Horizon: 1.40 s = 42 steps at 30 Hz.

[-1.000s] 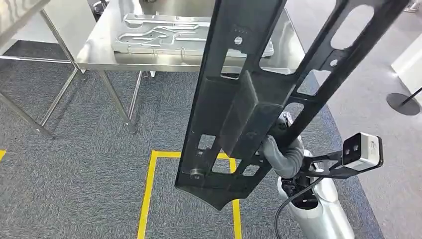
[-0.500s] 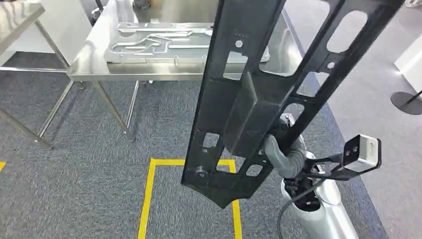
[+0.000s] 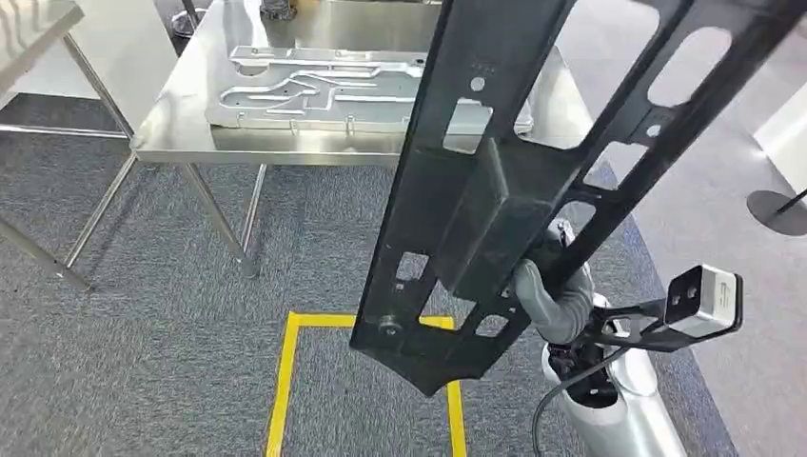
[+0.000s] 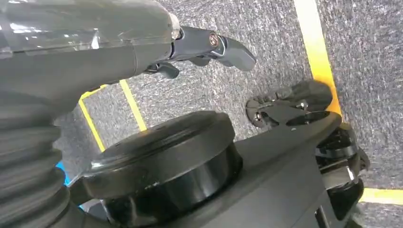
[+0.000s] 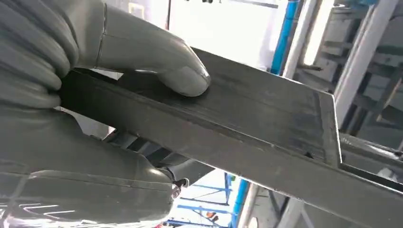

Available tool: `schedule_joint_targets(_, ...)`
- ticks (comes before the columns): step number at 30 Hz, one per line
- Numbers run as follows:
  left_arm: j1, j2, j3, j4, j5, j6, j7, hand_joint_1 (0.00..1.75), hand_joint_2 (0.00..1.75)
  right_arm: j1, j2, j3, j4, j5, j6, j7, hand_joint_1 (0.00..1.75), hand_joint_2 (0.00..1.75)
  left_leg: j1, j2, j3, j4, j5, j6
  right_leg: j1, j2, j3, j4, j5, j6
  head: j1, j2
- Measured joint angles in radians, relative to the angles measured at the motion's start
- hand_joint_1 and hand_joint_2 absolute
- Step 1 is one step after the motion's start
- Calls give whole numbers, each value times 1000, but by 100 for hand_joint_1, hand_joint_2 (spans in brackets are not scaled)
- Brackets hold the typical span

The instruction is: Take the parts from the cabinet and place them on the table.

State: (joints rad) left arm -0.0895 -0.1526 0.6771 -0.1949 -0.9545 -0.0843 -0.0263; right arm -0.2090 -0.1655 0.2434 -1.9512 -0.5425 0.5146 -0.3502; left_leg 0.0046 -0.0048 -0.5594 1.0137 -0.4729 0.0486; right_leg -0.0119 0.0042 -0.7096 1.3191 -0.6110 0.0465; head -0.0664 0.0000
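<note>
Black and long, the perforated part [image 3: 495, 190] is gripped near its lower end by the right hand [image 3: 552, 295], thumb [image 5: 157, 61] pressed on its flat face, held tilted before the steel tabletop [image 3: 190, 114]. The left hand [image 4: 209, 47] hangs with fingers extended, holding nothing.

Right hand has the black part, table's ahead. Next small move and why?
Probably keep stepping toward the steel table: the right hand grips the black part upright over carpet, short of the tabletop, where a silver plate already lies.
</note>
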Motion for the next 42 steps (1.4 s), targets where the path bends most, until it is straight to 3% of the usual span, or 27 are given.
schedule_joint_targets(1,1,0,0,0,0,0,1,0,175,7,-1,-5,0,1,0,0,166,175,-1,-2,6,0,-5,0,0,0,-11,-6,18,-4,0,0)
schedule_joint_targets(2,2,0,0,0,0,0,2,0,175,12,-2,-13,0,1,1,-2,166,175,-2,-4,17,0,-12,-1,0,0,0,-61,64,-7,0,0)
schedule_joint_targets(3,3,0,0,0,0,0,2,0,175,12,-2,-19,0,1,2,-3,166,175,-4,-4,28,0,-19,-3,1,0,28,-142,119,-12,0,0)
schedule_joint_targets(4,3,-1,0,0,0,0,3,0,175,12,-3,-24,0,1,3,-5,166,175,-5,-4,39,-1,-26,-5,4,-1,62,-232,178,-24,0,0)
schedule_joint_targets(5,7,-4,0,0,-2,0,5,0,175,13,-4,-28,0,2,2,-6,166,175,-4,-3,41,-3,-33,-8,12,-7,82,-302,211,-34,0,0)
schedule_joint_targets(6,7,-5,0,0,-3,1,7,0,175,16,-4,-34,-1,8,0,-8,166,175,-7,-4,46,-2,-37,-14,18,-12,80,-300,158,-35,1,0)
schedule_joint_targets(7,7,-5,0,0,-3,2,7,0,175,20,-4,-39,-2,13,0,-10,166,175,-5,-2,43,-8,-43,-22,20,-10,82,-300,153,-41,1,0)
schedule_joint_targets(9,8,-5,0,1,-7,3,11,0,175,37,-4,-47,-11,22,3,-15,166,175,-7,0,62,1,-32,-33,19,-7,97,-318,178,-56,1,0)
schedule_joint_targets(11,7,-3,1,0,-10,5,16,0,175,46,-4,-55,-14,25,3,-19,166,175,-8,0,59,37,-58,-40,7,-9,126,-326,180,-60,0,0)
schedule_joint_targets(12,7,-3,0,0,-10,5,16,0,175,47,-4,-56,-17,25,3,-20,166,175,-7,0,31,93,-78,-45,7,-9,131,-326,176,-65,0,0)
schedule_joint_targets(14,1,-1,2,0,-8,2,15,0,175,54,-4,-58,-19,26,3,-20,166,175,-4,-1,-60,243,-149,-52,7,-9,139,-326,164,-66,0,0)
schedule_joint_targets(15,-3,-1,2,0,-8,2,14,0,175,60,-4,-59,-19,26,3,-20,166,175,-4,0,-88,288,-173,-55,7,-8,145,-325,158,-65,0,0)
schedule_joint_targets(16,-4,-1,2,0,-8,2,15,0,175,66,-4,-60,-19,26,3,-20,166,175,-3,0,-98,293,-170,-58,6,-8,153,-325,151,-65,0,0)
schedule_joint_targets(17,-4,-1,2,0,-8,2,18,0,175,71,-4,-61,-19,27,3,-20,166,175,-1,0,-89,256,-140,-60,6,-7,165,-325,143,-63,0,0)
schedule_joint_targets(20,1,2,2,0,-10,5,40,0,175,86,-2,-66,-19,32,8,-21,166,175,5,2,-20,21,29,-59,5,-6,199,-325,115,-52,0,0)
schedule_joint_targets(21,1,2,2,1,-10,5,45,0,175,89,-1,-68,-19,35,11,-22,166,175,-2,2,-25,20,-5,-53,8,-5,204,-321,113,-47,1,0)
schedule_joint_targets(22,1,2,2,1,-9,5,48,0,175,93,0,-69,-19,35,15,-23,166,175,-3,5,-21,15,1,-36,9,-3,195,-321,111,-40,0,0)
schedule_joint_targets(25,-2,0,3,1,-10,1,56,0,175,104,3,-79,-21,38,26,-24,166,175,2,-3,-9,7,10,-20,10,-4,200,-302,111,-26,0,0)
schedule_joint_targets(27,-1,-1,3,1,-11,0,61,0,175,107,5,-86,-21,38,27,-25,166,175,4,-1,12,-7,4,-9,7,-4,152,-215,98,-15,0,0)
schedule_joint_targets(30,1,-1,3,1,-11,0,64,0,175,119,5,-90,-21,38,39,-26,166,175,3,-2,21,-8,-10,-3,2,-4,6,-17,16,-5,0,0)
schedule_joint_targets(31,1,-1,4,1,-11,1,64,0,175,122,5,-92,-20,38,41,-26,166,175,3,-4,27,-8,-17,-4,0,-4,-22,1,21,-3,0,0)
schedule_joint_targets(32,2,-1,4,1,-11,2,65,0,175,122,6,-93,-19,38,42,-26,166,175,3,-5,36,-8,-24,-6,-1,-4,-24,-26,53,-4,0,0)
schedule_joint_targets(35,7,-2,4,1,-11,3,68,0,175,122,6,-98,-19,37,42,-25,166,175,3,-6,71,-10,-51,-15,0,-5,59,-267,226,-21,0,0)
schedule_joint_targets(37,7,-2,5,2,-11,3,69,0,175,122,6,-100,-17,36,42,-24,166,175,1,-4,72,-11,-60,-25,13,-7,62,-310,196,-29,1,0)
schedule_joint_targets(38,7,-2,5,2,-11,4,69,0,175,126,6,-102,-17,38,43,-24,166,175,1,-2,70,-18,-64,-31,15,-7,61,-307,212,-35,0,0)
schedule_joint_targets(40,7,-2,6,2,-13,4,69,0,175,130,6,-110,-16,38,42,-24,166,175,-3,-1,87,-6,-57,-43,8,-4,78,-312,202,-46,0,0)
schedule_joint_targets(42,5,0,6,2,-15,5,70,0,175,127,8,-113,-16,41,43,-23,166,175,0,-1,44,87,-60,-50,5,-7,105,-325,191,-57,0,0)
